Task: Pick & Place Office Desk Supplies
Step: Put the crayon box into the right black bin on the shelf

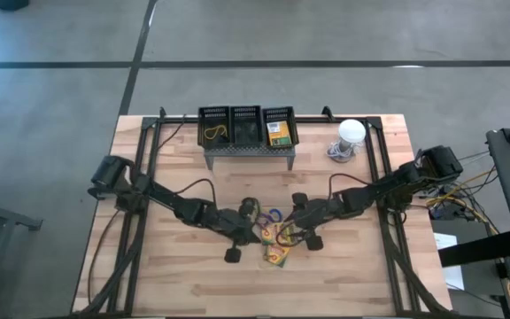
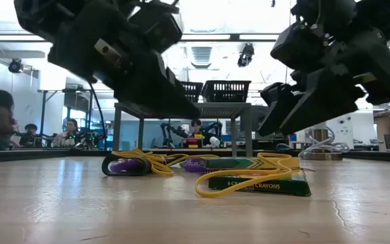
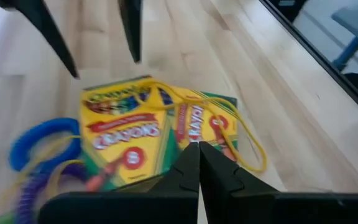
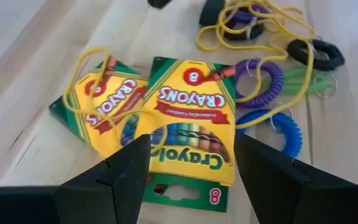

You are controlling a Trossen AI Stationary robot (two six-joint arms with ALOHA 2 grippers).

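Two yellow-and-green crayon boxes lie flat and side by side mid-table, one partly over the other. A yellow rubber band is draped across them. Blue, purple and black coil loops and more yellow bands lie just beyond the boxes. My left gripper is shut and hovers above the boxes' edge. My right gripper is open and hangs above the upper box, one finger to each side. In the low view both stand clear of the things.
A grey perforated stand at the far edge carries three black baskets; the left one holds a yellow band and the right one a crayon box. A white dome with a cable sits to its right. Bare wood shows toward the near edge.
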